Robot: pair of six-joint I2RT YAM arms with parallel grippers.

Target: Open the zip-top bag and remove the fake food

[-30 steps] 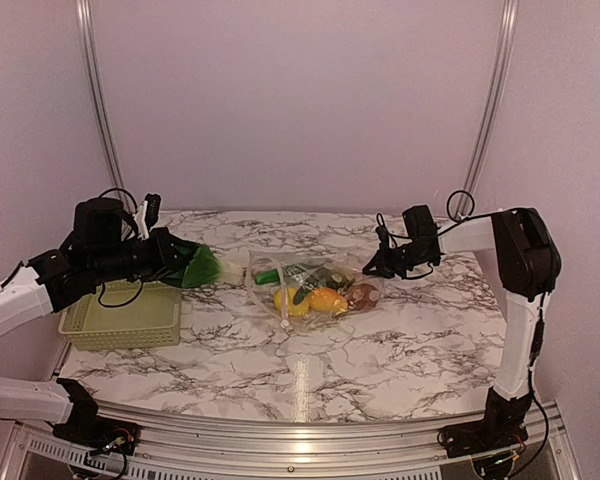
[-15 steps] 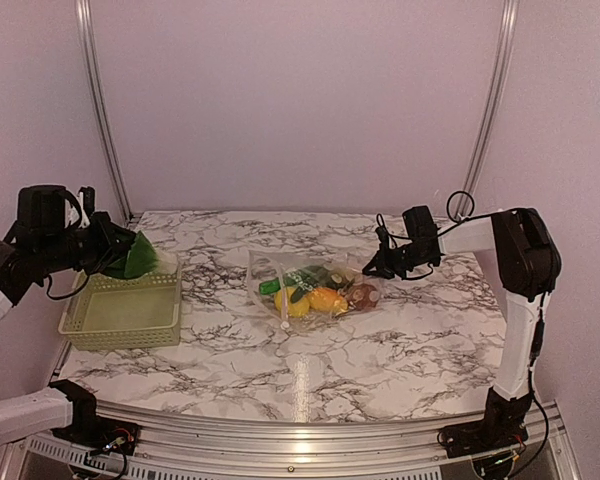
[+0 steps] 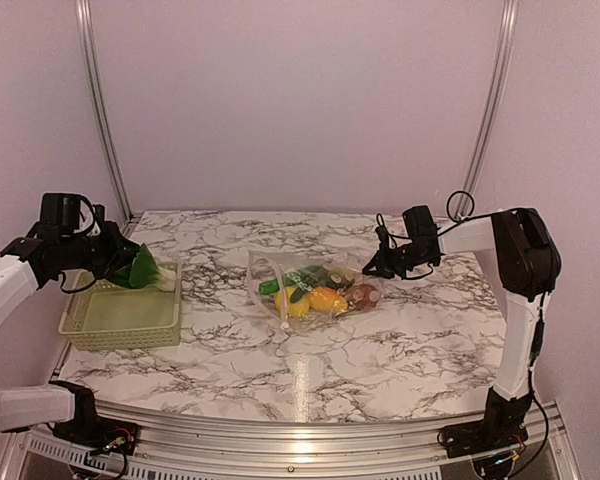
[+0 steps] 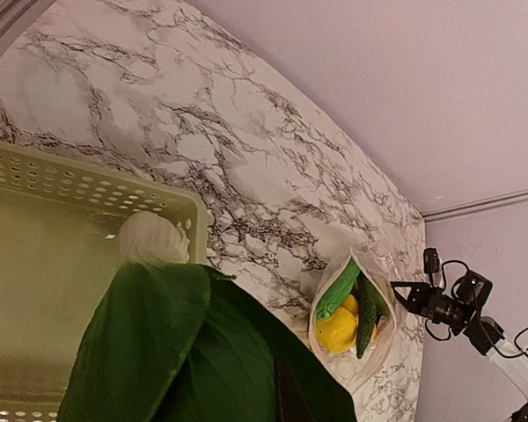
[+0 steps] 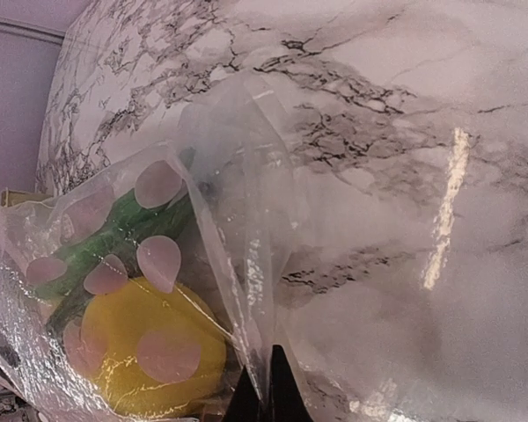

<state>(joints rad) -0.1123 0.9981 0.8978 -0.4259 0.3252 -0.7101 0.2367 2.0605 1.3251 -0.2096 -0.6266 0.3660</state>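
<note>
Green leafy vegetable (image 3: 148,271) clamped in left gripper (image 3: 125,268) above basket (image 3: 120,335) corner. Right gripper (image 3: 373,268) pinches bag (image 3: 310,262) edge, mid-table. Unloading step; next: drop into basket, then fetch the toy food (image 3: 325,298) left inside.

Marble-look table (image 3: 380,350): green basket (image 3: 120,336), apparently open zip-top bag (image 3: 263,265)

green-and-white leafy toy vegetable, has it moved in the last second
Yes. The green-and-white leafy plastic vegetable went left, from past the pale green plastic basket's right edge to over its far right corner.
</note>
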